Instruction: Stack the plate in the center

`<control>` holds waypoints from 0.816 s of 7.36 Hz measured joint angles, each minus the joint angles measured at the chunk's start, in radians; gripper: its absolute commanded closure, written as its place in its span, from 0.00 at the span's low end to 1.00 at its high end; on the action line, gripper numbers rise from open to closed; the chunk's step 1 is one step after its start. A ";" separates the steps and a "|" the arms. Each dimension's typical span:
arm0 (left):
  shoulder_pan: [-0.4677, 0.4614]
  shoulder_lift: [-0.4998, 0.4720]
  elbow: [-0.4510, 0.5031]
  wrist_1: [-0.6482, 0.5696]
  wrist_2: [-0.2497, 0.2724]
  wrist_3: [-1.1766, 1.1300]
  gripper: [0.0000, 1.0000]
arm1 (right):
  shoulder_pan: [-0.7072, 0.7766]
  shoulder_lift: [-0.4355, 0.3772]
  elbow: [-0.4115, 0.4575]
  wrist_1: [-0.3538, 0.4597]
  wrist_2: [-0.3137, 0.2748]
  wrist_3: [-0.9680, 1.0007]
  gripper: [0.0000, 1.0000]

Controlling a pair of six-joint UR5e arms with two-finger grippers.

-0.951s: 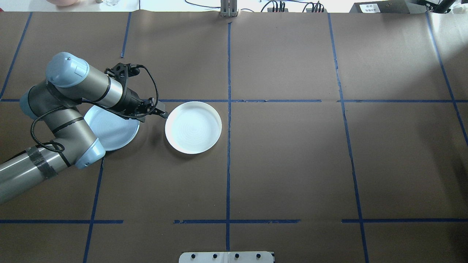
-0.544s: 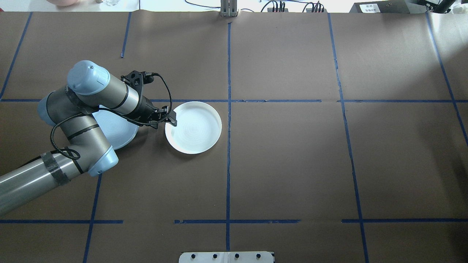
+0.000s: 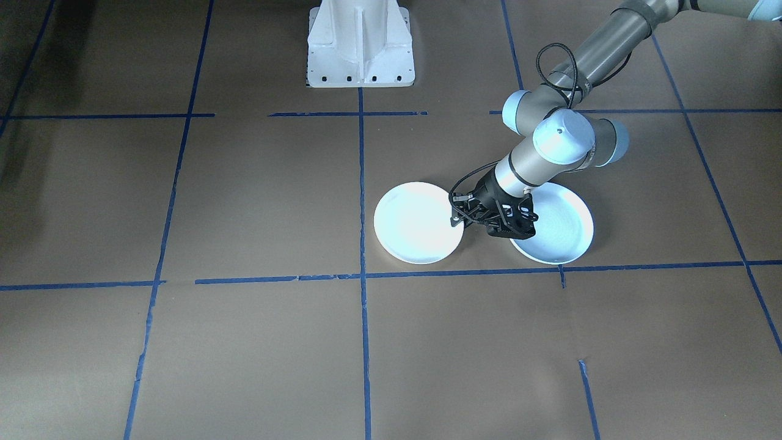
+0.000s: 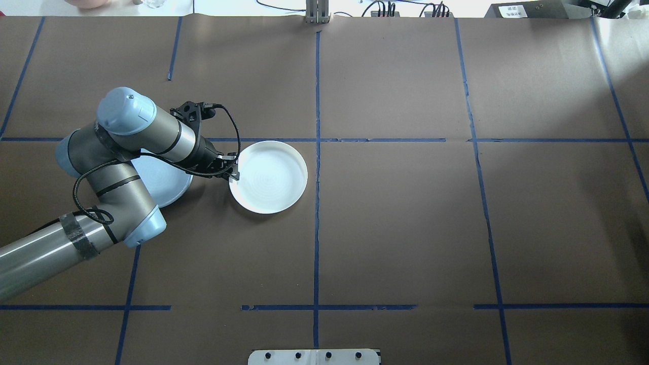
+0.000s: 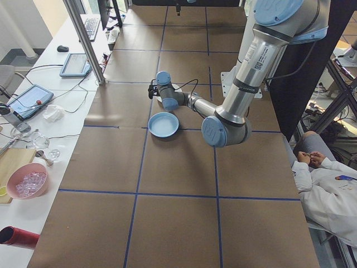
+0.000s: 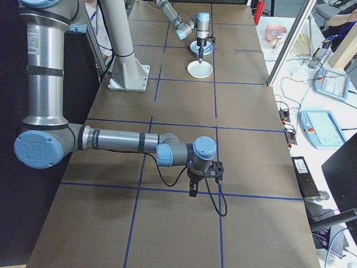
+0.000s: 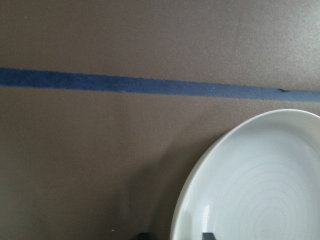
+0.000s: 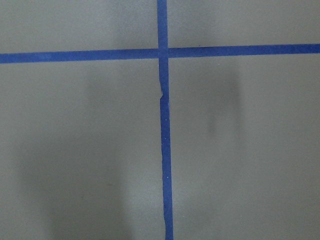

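Here the left hand (image 4: 234, 171) straddles the white plate's (image 4: 271, 177) nine o'clock rim, fingers apart, not yet clenched. A second plate (image 4: 167, 182) lies behind it at nine o'clock; the right hand hangs empty over bare paper.

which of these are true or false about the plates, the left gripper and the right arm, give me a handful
1. Two plates lie on the table. True: a white plate and a pale blue plate.
2. The plates are stacked. False: they lie side by side, apart.
3. The left gripper is at the white plate's rim. True.
4. The right gripper is at the plates. False: it hangs over bare paper far from them.
5. The white plate sits beside a blue tape line. True.
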State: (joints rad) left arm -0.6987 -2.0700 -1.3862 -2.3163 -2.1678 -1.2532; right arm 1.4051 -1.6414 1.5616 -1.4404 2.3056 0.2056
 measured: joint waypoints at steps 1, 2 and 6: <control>-0.006 0.000 -0.005 0.000 -0.002 0.000 1.00 | 0.000 0.000 0.000 0.000 0.000 0.000 0.00; -0.030 0.003 -0.020 0.009 -0.019 0.002 1.00 | 0.000 0.000 0.000 0.000 0.000 0.000 0.00; -0.175 0.149 -0.122 0.052 -0.117 0.183 1.00 | 0.000 0.000 0.000 0.000 0.000 0.000 0.00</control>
State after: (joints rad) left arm -0.8740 -1.9208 -1.5078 -2.2642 -2.2848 -1.0706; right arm 1.4051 -1.6413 1.5616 -1.4404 2.3056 0.2056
